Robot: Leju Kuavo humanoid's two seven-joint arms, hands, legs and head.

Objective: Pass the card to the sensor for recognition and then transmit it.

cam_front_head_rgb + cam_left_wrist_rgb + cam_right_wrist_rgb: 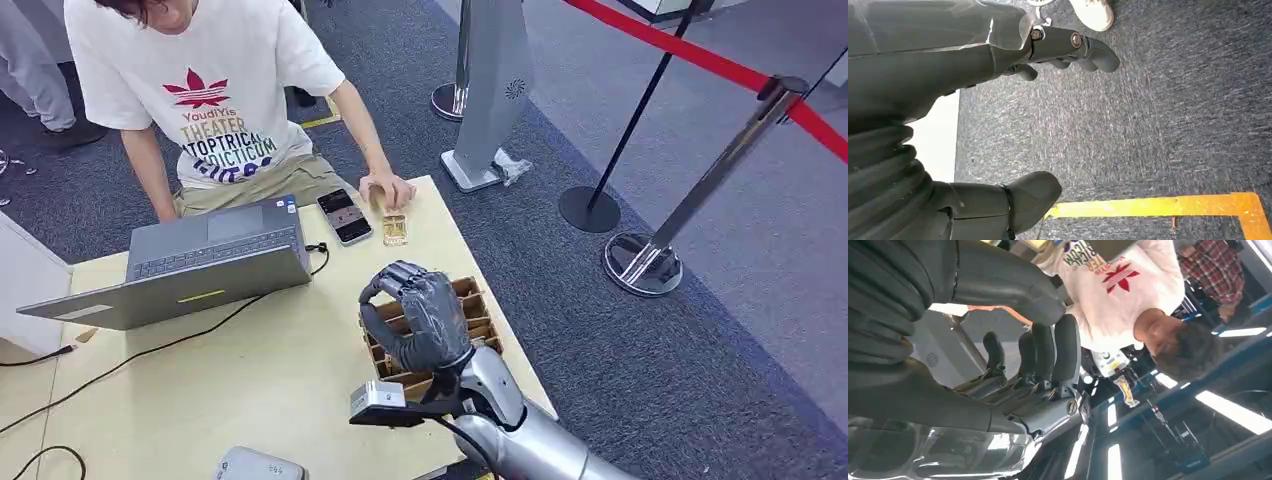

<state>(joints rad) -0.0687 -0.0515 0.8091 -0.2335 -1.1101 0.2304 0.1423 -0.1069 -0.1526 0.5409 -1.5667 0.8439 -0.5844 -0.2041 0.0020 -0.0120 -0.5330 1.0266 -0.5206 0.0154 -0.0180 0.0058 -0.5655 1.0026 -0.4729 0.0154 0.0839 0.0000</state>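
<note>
Two hands: we see our right hand (418, 318) raised over the desk (260, 380) and our left hand (998, 75) hanging above the carpet (1148, 125).
Right hand: it hovers above the cardboard box (478, 318) near the desk's right edge, fingers curled in toward the thumb; in our right wrist view the fingers (1048, 360) stand side by side with a gap to the thumb, and we see nothing between them.
Left hand: fingers loosely bent and apart from the thumb, nothing in them; a yellow floor stripe (1158, 206) and a white shoe (1095, 12) lie below it.
Card: a small yellowish card (394, 229) lies flat at the far edge of the desk, well apart from our right hand, just beside the person's hand (388, 188).
Phone: one dark phone lies just left of the card.
Laptop: an open grey laptop (200, 262) sits on the left part of the desk, a black cable (150, 350) running from it.
Person: someone in a white printed T-shirt (205, 85) leans over the far side of the desk.
Sensor: we cannot tell which item it is; a grey device (258, 466) sits at the near edge.
</note>
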